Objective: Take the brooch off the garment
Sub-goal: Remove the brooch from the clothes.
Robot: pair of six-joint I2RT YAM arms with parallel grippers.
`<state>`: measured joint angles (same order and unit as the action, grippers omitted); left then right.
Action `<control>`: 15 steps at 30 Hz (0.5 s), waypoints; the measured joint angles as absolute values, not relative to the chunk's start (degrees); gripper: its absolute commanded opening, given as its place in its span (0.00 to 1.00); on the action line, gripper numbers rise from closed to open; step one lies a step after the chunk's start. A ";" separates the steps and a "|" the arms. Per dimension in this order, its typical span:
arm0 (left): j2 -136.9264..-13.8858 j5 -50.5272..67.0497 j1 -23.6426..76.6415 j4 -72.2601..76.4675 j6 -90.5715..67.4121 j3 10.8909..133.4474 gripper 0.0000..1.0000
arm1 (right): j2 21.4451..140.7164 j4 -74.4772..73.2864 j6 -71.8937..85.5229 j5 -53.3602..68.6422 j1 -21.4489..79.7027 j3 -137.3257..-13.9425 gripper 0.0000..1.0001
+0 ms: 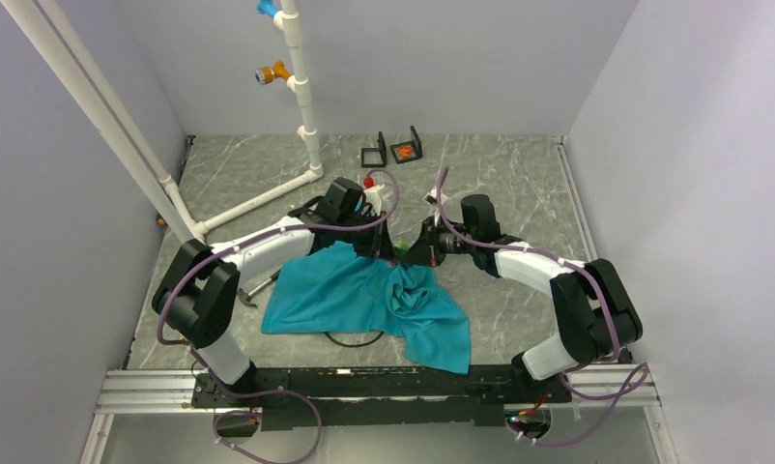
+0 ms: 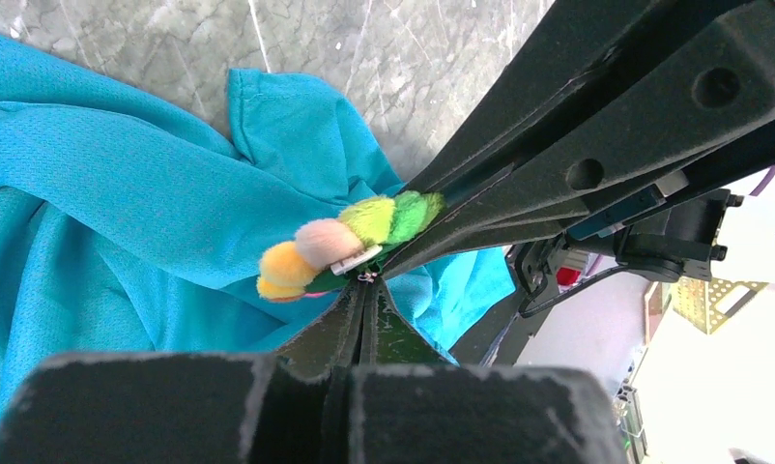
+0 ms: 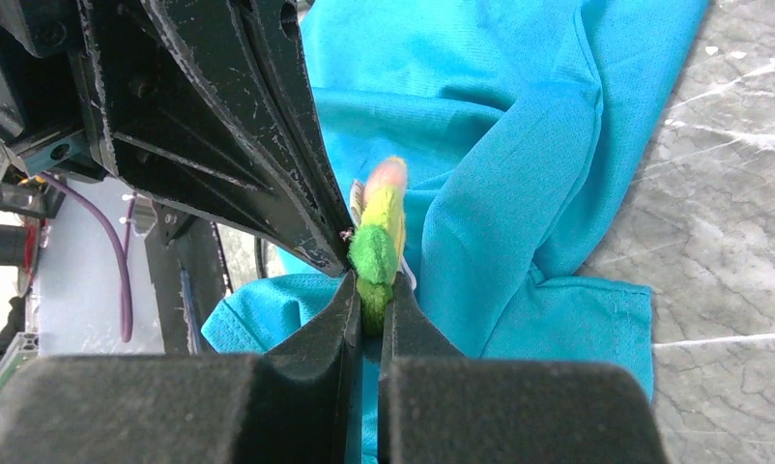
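The garment (image 1: 355, 295) is a teal-blue T-shirt lying crumpled on the marble table, also seen in both wrist views (image 2: 123, 222) (image 3: 480, 145). The brooch (image 1: 401, 251) is held up above it, a fuzzy strip of orange, pink, yellow and green (image 2: 335, 242) (image 3: 379, 232). My right gripper (image 3: 368, 290) (image 1: 411, 253) is shut on the brooch's green end. My left gripper (image 2: 367, 283) (image 1: 389, 248) comes in from the other side, jaws shut, tips pinched on the tiny metal pin under the brooch. The two grippers' fingertips nearly touch.
A white pipe frame (image 1: 301, 97) with an orange fitting (image 1: 271, 72) stands at the back left. Two small black stands (image 1: 393, 150) sit near the back wall. A black cable loop (image 1: 355, 338) shows under the shirt's near hem. An aluminium rail (image 1: 364, 387) runs along the near edge.
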<state>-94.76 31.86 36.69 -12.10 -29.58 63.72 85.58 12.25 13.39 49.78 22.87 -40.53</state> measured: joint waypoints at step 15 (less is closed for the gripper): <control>-92.49 30.68 35.79 -10.31 -29.15 62.48 0.00 | 85.36 7.81 10.55 49.98 23.18 -40.53 0.31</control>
<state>-92.49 30.68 35.79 -10.31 -29.15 62.48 85.36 7.81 10.55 49.98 23.18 -40.53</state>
